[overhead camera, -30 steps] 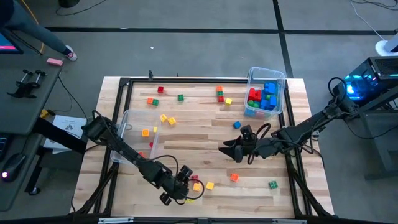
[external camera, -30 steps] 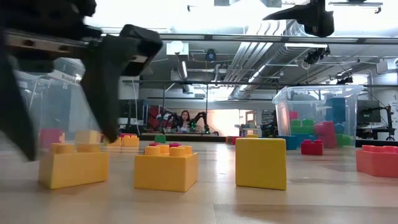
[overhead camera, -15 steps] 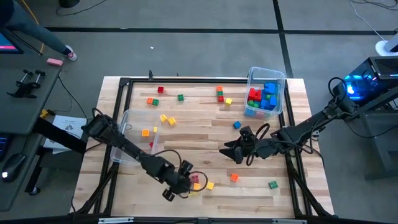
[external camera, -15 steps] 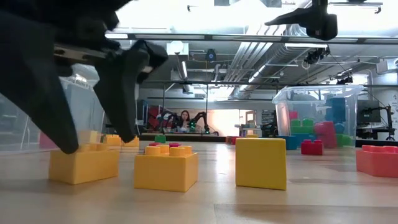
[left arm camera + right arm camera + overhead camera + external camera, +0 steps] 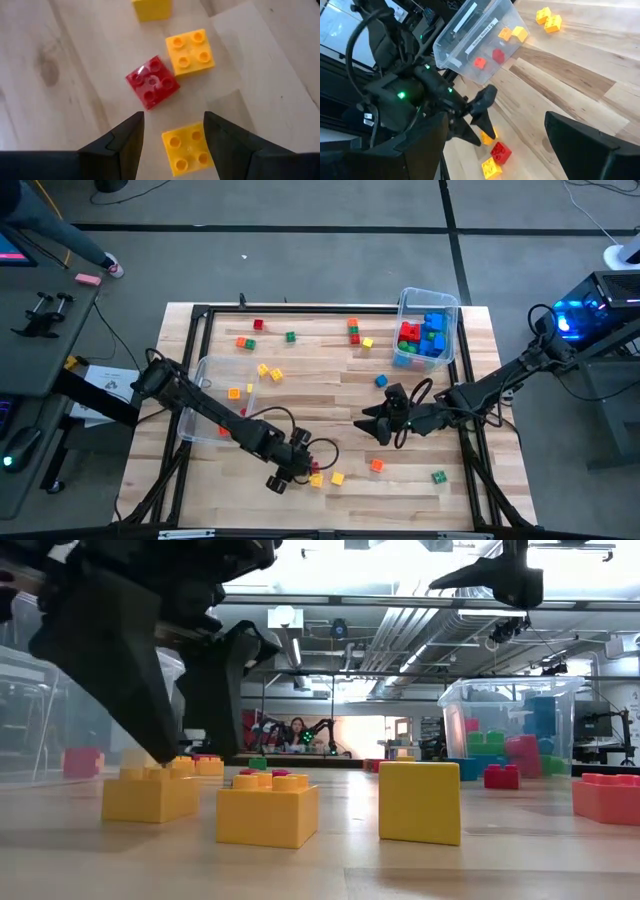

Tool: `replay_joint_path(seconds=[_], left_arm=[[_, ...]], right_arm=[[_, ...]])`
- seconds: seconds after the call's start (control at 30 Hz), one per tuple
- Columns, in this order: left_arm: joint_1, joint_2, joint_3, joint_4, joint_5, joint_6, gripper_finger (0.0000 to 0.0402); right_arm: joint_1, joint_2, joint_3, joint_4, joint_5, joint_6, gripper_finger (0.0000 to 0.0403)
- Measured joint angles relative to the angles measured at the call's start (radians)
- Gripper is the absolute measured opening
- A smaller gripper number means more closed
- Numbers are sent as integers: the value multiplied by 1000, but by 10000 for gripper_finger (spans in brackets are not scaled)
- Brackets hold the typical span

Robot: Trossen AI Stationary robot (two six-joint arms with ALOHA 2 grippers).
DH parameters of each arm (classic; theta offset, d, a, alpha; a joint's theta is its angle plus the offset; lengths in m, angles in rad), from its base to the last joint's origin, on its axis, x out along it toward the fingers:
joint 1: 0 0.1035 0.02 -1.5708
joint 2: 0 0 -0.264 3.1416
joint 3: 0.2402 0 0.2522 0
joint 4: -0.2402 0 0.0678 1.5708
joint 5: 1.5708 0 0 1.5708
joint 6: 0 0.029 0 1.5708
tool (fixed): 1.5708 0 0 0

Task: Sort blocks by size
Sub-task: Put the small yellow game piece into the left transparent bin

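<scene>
Straddling a yellow block (image 5: 187, 152) near the surface's (image 5: 420, 490) front edge, the left tool (image 5: 172, 137) is standing half open while the right tool (image 5: 375, 423) is hanging wide.

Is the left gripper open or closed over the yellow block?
Open: the left gripper fingers straddle the yellow block with gaps either side.

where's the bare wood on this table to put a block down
Bare wood lies in the table's middle, between the left clear bin and the right gripper, and along the near edge right of the left gripper. Crowded: the far strip and the yellow and red blocks beside that gripper.
</scene>
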Motion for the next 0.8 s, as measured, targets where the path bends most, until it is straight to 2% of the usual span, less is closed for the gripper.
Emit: replay_joint_path(seconds=[0.37,0.43,0.6,0.8], left_arm=[[-20,-66,-8,-59,-2,-251,193],[-30,-64,-8,-54,-6,-256,193],[-50,-65,-8,-57,-90,-258,193],[-51,-44,-8,-48,-88,-259,193]], right_arm=[[0,0,0,-18,-18,0,328],[0,0,0,-28,-19,0,328],[0,0,0,-50,-19,0,328],[0,0,0,-63,-19,0,328]])
